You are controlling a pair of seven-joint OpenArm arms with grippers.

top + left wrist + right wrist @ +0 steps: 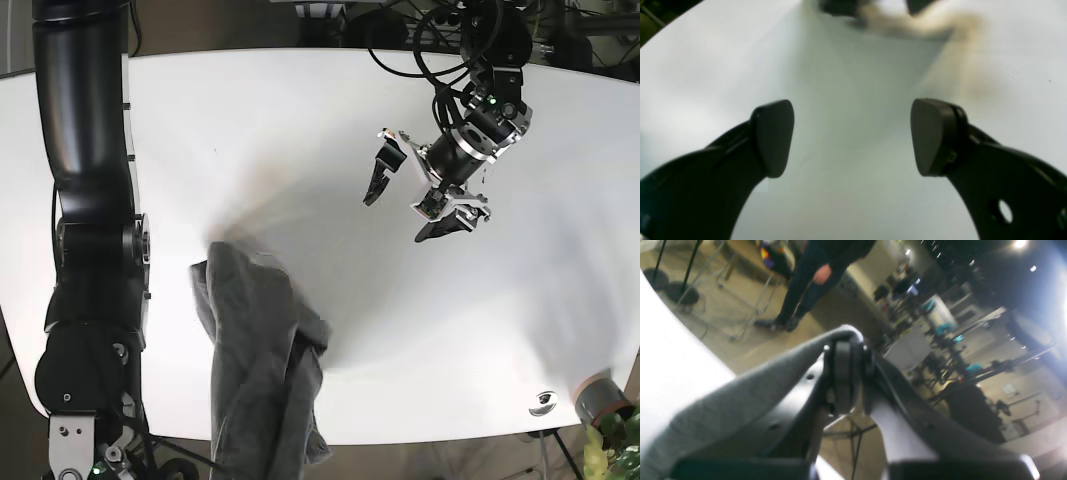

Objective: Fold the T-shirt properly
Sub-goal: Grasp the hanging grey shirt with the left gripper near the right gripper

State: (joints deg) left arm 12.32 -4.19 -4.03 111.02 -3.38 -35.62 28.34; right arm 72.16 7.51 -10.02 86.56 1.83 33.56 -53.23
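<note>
Left wrist view first: the left arm's black two-fingered gripper (852, 136) has its jaws spread wide apart, with nothing between them but bare white tabletop (706, 73). Up at the top edge there's a blurry tan-and-dark smear, too smeared for me to say what it is. No shirt anywhere near these jaws in this shot.

Right wrist view: the right arm's black gripper (843, 373) has its jaws pinched together on a fold of the grey knit T-shirt (740, 396). The fabric comes up over the fingertips and drapes down to the lower left, stretched out in a long band. Behind it the white table edge (670, 366) curves away, and past that is a blurry room with a person in dark trousers (806, 286) standing on the floor.

Base view: the grey shirt (262, 360) sits bunched in a long rumpled strip at the front-left part of the white table (250, 130), running off the near edge toward the bottom of the shot beside the right arm's black column (90, 230). The left gripper (408, 196) hangs above the table's right-centre, fingers splayed, well apart from the shirt. Bottom right corner has a small grey cylinder (600, 397) and a bit of green plant (612, 450).
</note>
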